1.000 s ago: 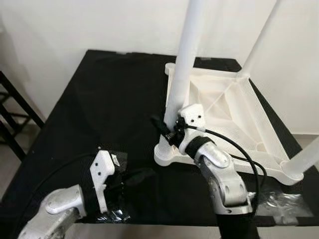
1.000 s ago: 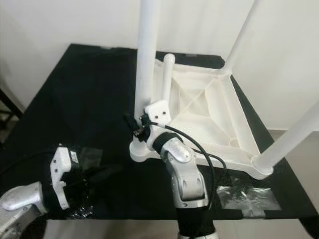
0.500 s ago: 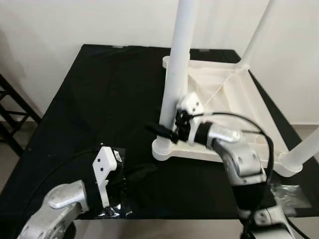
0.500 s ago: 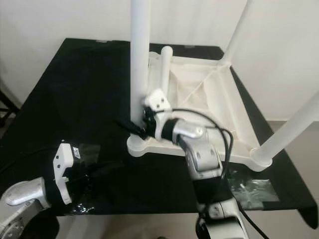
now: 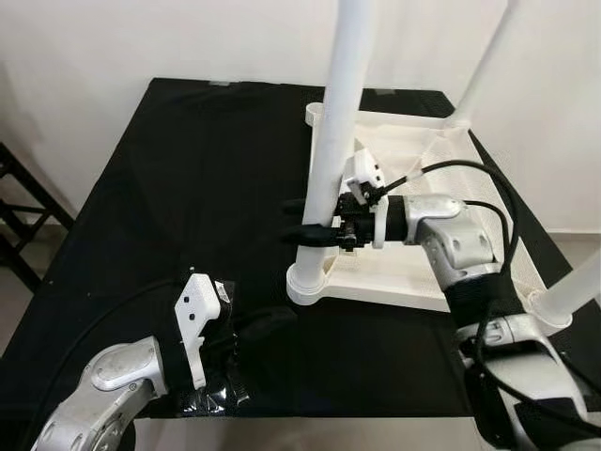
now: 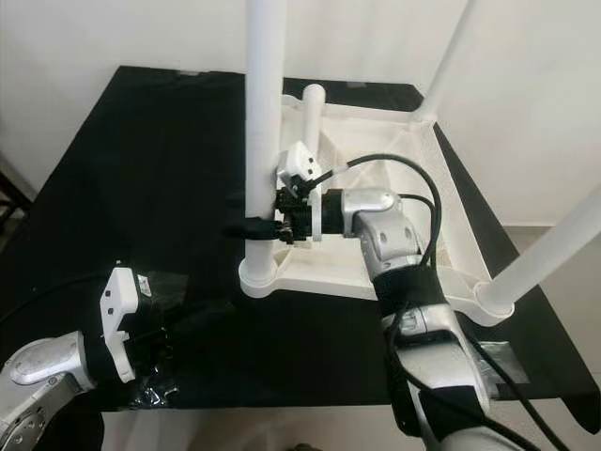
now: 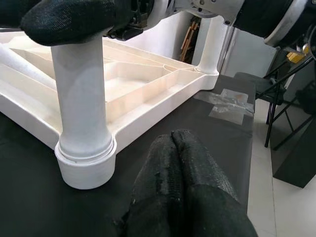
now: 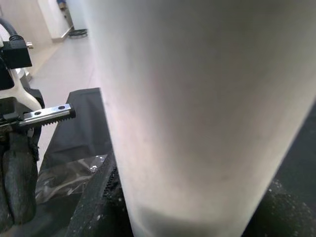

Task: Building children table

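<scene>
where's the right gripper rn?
The right gripper is clamped around the near-left leg of the upturned white table, low on the leg just above its corner socket, on the black work surface.

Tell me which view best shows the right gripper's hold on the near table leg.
Right eye view: right gripper wraps the near table leg above its socket. Left eye view matches. Left wrist view catches one finger atop; right wrist view sees the leg too close.

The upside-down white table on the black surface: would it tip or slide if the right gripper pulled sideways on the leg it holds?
Probably slides rather than tips: the white table rests flat on a broad ribbed top. It looks like hollow plastic, so likely light. The low hold gives the right gripper little leverage.
</scene>
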Available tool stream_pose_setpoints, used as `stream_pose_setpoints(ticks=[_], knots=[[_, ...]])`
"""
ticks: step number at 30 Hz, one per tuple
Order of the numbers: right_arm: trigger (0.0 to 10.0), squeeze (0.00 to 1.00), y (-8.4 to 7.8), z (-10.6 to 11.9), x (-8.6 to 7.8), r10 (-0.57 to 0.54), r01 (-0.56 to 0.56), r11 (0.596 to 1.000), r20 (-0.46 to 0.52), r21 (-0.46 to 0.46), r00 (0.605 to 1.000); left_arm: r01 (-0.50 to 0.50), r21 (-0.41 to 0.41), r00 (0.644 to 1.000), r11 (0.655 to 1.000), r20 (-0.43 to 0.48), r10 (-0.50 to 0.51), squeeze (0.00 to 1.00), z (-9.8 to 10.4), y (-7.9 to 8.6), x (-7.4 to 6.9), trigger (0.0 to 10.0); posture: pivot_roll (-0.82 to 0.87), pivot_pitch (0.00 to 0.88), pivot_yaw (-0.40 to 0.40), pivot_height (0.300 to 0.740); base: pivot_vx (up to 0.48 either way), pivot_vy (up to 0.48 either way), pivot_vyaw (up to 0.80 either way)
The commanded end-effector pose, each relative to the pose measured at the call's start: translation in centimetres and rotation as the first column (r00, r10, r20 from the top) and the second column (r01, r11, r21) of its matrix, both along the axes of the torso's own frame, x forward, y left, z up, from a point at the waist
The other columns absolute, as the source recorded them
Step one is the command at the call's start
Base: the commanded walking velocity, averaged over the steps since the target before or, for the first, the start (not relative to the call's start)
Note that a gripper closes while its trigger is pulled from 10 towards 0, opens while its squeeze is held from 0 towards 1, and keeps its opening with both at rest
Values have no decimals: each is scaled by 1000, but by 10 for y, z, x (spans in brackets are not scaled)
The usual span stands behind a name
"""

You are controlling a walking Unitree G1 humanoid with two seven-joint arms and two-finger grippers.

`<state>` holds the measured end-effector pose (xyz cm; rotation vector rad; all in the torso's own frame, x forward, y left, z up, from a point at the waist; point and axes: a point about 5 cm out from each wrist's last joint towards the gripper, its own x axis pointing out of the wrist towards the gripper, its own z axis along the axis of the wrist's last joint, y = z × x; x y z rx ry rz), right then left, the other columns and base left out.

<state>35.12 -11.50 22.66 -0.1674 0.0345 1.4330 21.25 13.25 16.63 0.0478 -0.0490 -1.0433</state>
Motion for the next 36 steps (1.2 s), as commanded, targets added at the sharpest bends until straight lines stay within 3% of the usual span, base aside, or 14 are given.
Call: stream_pose_setpoints(ticks=[1,6,11,12,13,14,15,16,17,27,28,29,35,36], knots=[[0,0,-2,-6,-1,18,-18,1000,-35,-1,999,8,-3,1000,1000,-12,-8,0,-1,-1,-1,10000,47,100,-91,740,0,0,0],[0,0,-14,-13,0,-53,53,998,-20,15,998,12,-3,1000,1000,-15,-12,0,-1,-1,-2,10000,39,104,-93,740,0,0,0],[0,0,-23,-31,-6,-325,325,946,21,-15,946,10,-1,1000,1000,-13,-11,0,-1,1,-2,10000,32,110,-111,740,0,0,0],[0,0,-17,-39,-9,-524,524,852,16,8,851,6,0,1000,1000,-10,-6,0,-1,2,-2,10000,26,116,-114,740,0,0,0],[0,0,-17,-39,-9,-524,524,852,16,8,851,6,0,1000,1000,-10,-6,0,-1,2,-2,10000,26,116,-114,740,0,0,0],[0,0,-6,-52,-22,-703,705,708,-55,42,709,1,1,1000,1000,-7,-1,0,0,3,-1,10000,12,123,-104,740,0,0,0],[0,0,-6,-52,-22,-703,705,708,-55,42,709,1,1,1000,1000,-7,-1,0,0,3,-1,10000,12,123,-104,740,0,0,0],[0,0,5,-66,-39,-782,786,616,-87,50,618,-3,2,1000,1000,-5,3,0,0,3,0,10000,12,122,-96,740,0,0,0],[0,0,14,-70,-47,-788,791,611,-73,36,612,-4,2,1000,1000,-4,4,0,0,3,1,10000,3,112,-85,740,0,0,0],[0,0,18,-71,-42,-748,749,663,-39,14,663,3,-2,1000,1000,-6,-3,0,-1,2,1,10000,7,115,-109,740,0,0,0],[4902,0,20,-71,-42,-718,719,695,-49,-4,695,-6,-4,1000,1000,-1,6,0,-1,2,1,10000,6,114,-109,740,0,0,0],[10000,937,23,-67,-43,-669,672,740,-85,13,738,-13,-6,1000,1000,2,13,0,0,2,2,10000,7,113,-111,740,0,0,0],[10000,1000,24,-55,-41,-538,544,837,-95,50,837,-16,-8,1000,1000,4,16,0,0,1,2,10000,7,111,-107,740,0,0,0],[10000,788,22,-45,-37,-455,460,884,-77,81,887,-13,-9,1000,1000,3,13,0,0,0,3,10000,3,103,-104,740,0,0,0]])
